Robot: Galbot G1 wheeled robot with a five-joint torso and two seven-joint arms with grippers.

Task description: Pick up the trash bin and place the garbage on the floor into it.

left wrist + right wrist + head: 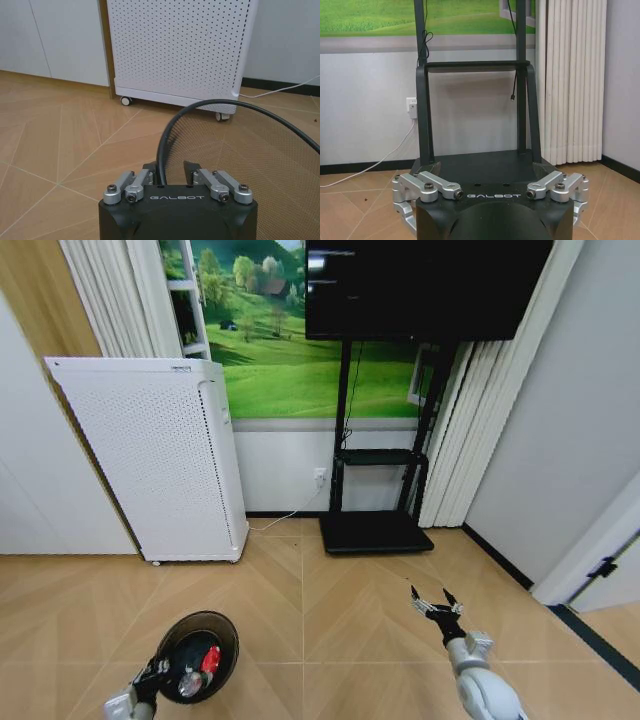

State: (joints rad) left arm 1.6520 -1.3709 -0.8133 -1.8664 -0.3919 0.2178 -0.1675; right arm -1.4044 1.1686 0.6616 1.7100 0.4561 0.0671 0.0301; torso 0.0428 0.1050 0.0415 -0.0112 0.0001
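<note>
Left fingers [189,169] are opening around the black mesh trash bin's [222,638] rim.

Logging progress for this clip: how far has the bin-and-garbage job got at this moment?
Nearly finished, it seems. The left gripper is opening around the rim of the trash bin, and the head view shows red, white and clear items lying inside it. The right gripper is open and holds nothing. No garbage lies on the visible floor.

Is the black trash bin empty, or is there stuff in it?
Not empty. From the head view, the trash bin holds a red packet and a clear bottle. The left gripper is letting go of its rim.
</note>
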